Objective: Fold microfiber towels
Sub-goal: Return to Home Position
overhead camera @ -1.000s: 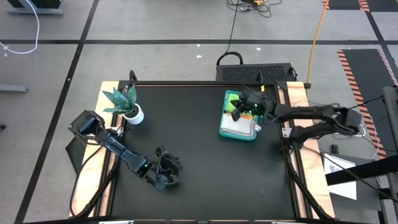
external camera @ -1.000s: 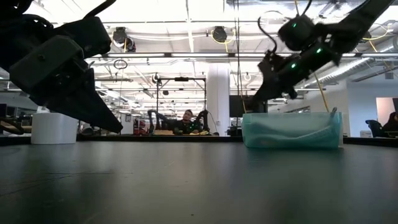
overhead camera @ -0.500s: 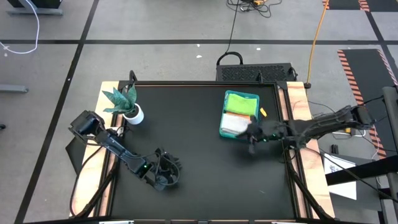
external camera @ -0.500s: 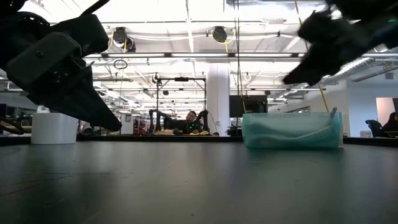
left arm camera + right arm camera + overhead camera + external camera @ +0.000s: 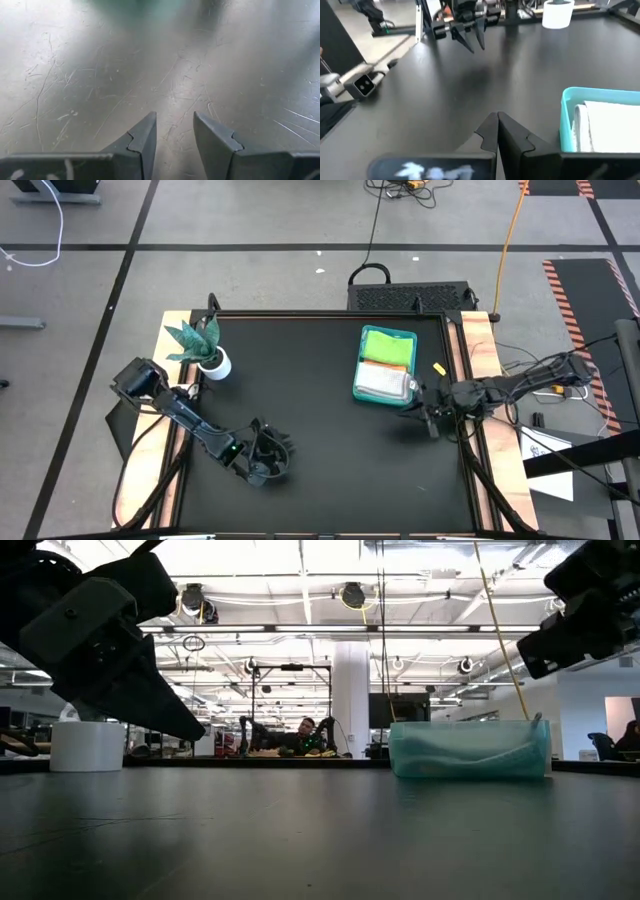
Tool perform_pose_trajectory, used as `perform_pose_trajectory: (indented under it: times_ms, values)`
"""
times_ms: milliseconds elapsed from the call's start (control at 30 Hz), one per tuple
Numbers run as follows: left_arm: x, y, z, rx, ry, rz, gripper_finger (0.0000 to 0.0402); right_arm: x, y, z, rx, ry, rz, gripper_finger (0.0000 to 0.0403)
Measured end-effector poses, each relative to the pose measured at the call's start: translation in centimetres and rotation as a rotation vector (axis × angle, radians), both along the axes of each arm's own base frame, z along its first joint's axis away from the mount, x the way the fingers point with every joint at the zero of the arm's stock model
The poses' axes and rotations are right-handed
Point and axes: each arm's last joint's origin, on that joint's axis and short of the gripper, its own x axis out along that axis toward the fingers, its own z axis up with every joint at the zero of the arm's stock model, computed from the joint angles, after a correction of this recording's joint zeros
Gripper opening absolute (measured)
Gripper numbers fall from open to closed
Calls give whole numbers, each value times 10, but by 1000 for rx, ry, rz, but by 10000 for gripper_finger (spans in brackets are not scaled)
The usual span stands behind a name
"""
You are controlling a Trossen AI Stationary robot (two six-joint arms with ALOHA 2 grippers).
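Teal tray was seen on the table's right side w/ two folded cloths: lime green towel in the half toward picture top in high view, white-grey towel in the other half. Right gripper was held just beside tray, fingers pressed together, nothing gripped. Left gripper was held low at table's left-front, fingers slightly apart.
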Motion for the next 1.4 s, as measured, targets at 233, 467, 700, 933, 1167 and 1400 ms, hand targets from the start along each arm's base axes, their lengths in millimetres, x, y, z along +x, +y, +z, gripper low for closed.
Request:
perform_pose_trajectory:
  times_ms: [233,467,700,933,1167,1400]
  values:
    - [0,0,0,0,0,0,131,-12,-3,-3,-20,-97,11,0]
    - [0,0,0,-1,-1,1,131,-27,-11,0,-55,-167,-23,0]
    - [1,0,1,-2,-10,-2,131,-25,-13,-6,-56,-168,-53,0]
    - [8,2,16,74,-110,-3,131,-20,-12,-2,-88,-325,-33,0]
    - [-15,26,64,146,-205,-7,131,-20,-12,-1,-91,-334,-41,0]
    - [-73,72,67,81,-347,-46,81,-17,-11,-5,-49,-283,-27,0]
